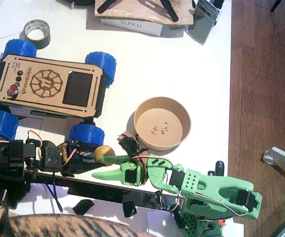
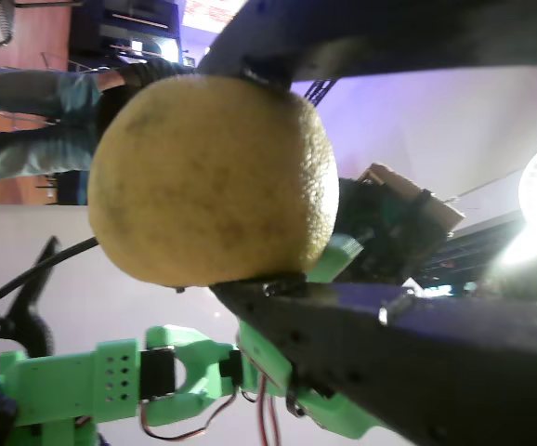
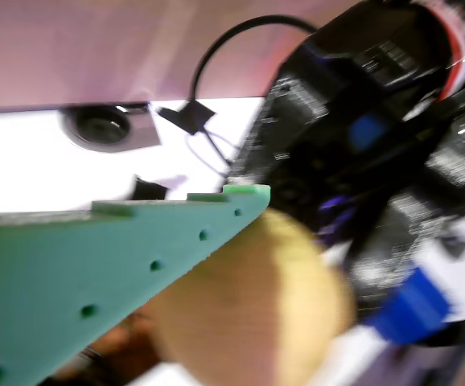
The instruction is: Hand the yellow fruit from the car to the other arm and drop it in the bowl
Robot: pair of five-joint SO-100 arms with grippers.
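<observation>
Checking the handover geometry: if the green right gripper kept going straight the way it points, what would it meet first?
The right gripper points left, with the yellow fruit at its jaws, held by the black left gripper. Straight on, it would probably meet that gripper first; depth is unclear.

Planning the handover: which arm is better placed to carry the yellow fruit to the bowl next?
The right arm. Its end effector is already at the yellow fruit, which the left end effector grips, and the bowl sits just above the right arm, farther from the left arm.

fixed view straight down over table [image 1: 182, 64], both wrist views close-up, sharing the yellow fruit [image 2: 213, 181]
</observation>
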